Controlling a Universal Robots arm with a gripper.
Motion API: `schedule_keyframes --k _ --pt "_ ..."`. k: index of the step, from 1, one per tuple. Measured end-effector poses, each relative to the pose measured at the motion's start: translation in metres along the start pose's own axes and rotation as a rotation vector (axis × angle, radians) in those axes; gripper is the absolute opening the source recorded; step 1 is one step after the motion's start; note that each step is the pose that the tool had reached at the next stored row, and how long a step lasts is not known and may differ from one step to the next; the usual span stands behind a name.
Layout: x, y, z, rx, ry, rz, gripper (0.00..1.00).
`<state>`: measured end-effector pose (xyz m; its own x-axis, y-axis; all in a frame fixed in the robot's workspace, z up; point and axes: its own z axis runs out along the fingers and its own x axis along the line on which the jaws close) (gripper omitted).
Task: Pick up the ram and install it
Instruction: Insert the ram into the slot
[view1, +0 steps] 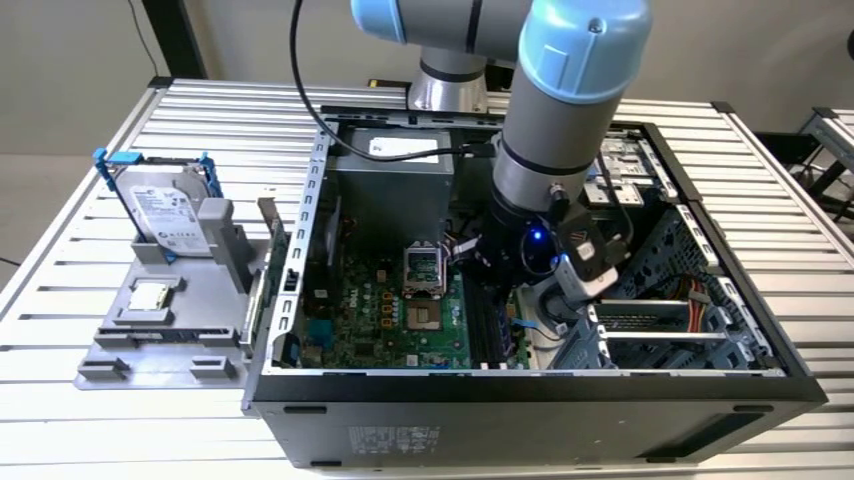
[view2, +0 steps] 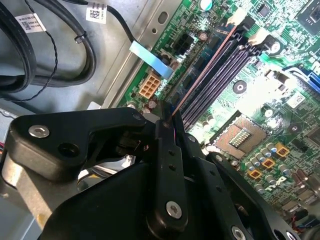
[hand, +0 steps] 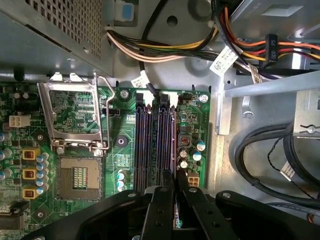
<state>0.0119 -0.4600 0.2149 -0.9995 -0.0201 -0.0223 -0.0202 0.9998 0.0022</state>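
Note:
The ram (hand: 174, 142) is a thin dark stick seen edge-on, standing over the outermost of the black memory slots (hand: 150, 140) on the green motherboard. In the second wrist view the ram (view2: 205, 70) runs along the memory slots (view2: 227, 75) from the fingertips toward the white latches. My gripper (hand: 175, 174) is shut on the ram's middle, one black finger on each face. In the exterior view my gripper (view1: 497, 290) reaches down inside the open computer case (view1: 534, 385), to the exterior view's right of the CPU socket (view1: 422, 268).
On a grey fixture (view1: 147, 350) at the exterior view's left stand a silver hard drive in a blue-handled frame (view1: 167, 210) and a small square CPU chip (view1: 150, 296). Cable bundles (hand: 165, 50) and black cables (hand: 265, 150) lie near the slots. Drive bays (view1: 667, 320) crowd the case's right side.

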Motion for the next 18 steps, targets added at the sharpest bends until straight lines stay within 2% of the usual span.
schedule_keyframes --k 6,12,18 --pt "-0.0001 0.0002 -0.0070 0.0103 0.0003 0.004 0.00" --pt "0.0016 0.0007 -0.0071 0.0118 0.0004 0.040 0.00" --pt "0.0017 0.0022 -0.0050 0.0119 0.0004 0.041 0.00"
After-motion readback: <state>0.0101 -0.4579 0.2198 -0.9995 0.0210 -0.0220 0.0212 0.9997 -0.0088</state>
